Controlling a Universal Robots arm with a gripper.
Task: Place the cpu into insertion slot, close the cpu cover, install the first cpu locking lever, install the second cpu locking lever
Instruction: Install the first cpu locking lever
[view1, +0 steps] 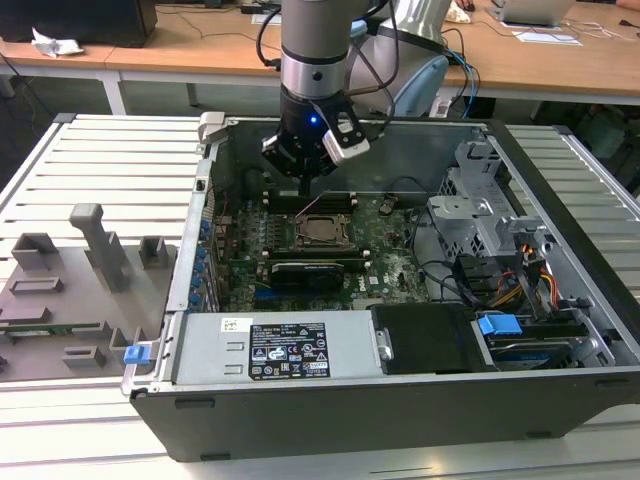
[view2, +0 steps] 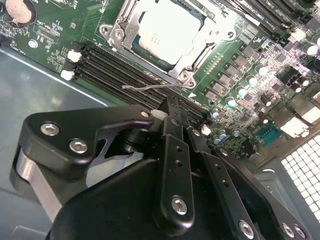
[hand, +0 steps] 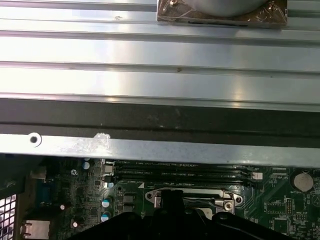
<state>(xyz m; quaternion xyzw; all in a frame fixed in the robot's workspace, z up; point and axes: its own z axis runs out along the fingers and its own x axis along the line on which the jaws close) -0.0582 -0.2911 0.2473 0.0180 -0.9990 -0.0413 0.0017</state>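
Ext. view high over open case (view1: 400, 425), both wrist views close, all share insertion slot (view2: 118, 35)

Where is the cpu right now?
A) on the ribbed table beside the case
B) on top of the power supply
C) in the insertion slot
C: the cpu lies flat inside the insertion slot on the green motherboard.

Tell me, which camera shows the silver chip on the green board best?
The second wrist view: the chip sits close and bright inside its metal frame. The exterior view shows the chip small; the first wrist view catches the frame's edge.
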